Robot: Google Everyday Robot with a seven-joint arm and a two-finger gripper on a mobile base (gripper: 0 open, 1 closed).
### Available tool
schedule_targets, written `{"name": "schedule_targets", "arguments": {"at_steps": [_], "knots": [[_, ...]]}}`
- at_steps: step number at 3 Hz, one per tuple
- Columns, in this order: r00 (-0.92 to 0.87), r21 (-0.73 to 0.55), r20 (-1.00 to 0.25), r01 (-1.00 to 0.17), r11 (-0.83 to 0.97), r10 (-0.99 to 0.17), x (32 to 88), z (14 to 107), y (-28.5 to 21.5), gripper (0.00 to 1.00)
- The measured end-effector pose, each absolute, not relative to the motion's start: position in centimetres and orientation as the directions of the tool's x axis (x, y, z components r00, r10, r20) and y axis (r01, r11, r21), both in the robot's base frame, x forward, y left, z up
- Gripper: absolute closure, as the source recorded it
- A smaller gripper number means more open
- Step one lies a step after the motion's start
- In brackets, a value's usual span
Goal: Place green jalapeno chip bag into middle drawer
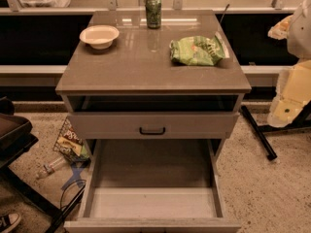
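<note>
Nearest me, low in the view, the middle drawer (150, 203) stands pulled well out, its grey floor bare between low side walls. Just above and beyond it is a closed drawer front (204, 124) with a black bar handle (152, 130). On the floor left of the cabinet lie a dark printed bag (70, 141) and a plastic bottle (48, 169).

Off at the right edge, beside the desk (136, 64) and well apart from everything on it, hang my fingers (284, 108); they are open.

Farther back, the green jalapeno chip bag (197, 50) lies crumpled on the right part of the desk, touched by nothing. Beyond it a white bowl (99, 35) sits at the left, and a green soda can (153, 11) stands upright at the far middle.

I judge the pick not yet begun, with the drawer ready. The next move calls for swinging left over the desk, coming down on the bag from above and pinching soft foil that may slip, clear of the can.
</note>
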State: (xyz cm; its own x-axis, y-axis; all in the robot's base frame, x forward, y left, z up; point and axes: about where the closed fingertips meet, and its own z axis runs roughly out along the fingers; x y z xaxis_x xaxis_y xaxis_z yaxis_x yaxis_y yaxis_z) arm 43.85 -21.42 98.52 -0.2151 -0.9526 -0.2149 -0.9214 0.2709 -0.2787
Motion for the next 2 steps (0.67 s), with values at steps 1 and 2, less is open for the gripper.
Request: {"name": "schedule_targets", "arguments": {"at_steps": [1,2], "knots": [[-0.215,-0.279,-0.215,-0.921,0.271,-0.953,43.8,98.5,-21.4,0.00],[-0.201,-0.313,-0.258,-0.908,0.279,-0.945,46.0,98.8,-20.7,0.00]]}}
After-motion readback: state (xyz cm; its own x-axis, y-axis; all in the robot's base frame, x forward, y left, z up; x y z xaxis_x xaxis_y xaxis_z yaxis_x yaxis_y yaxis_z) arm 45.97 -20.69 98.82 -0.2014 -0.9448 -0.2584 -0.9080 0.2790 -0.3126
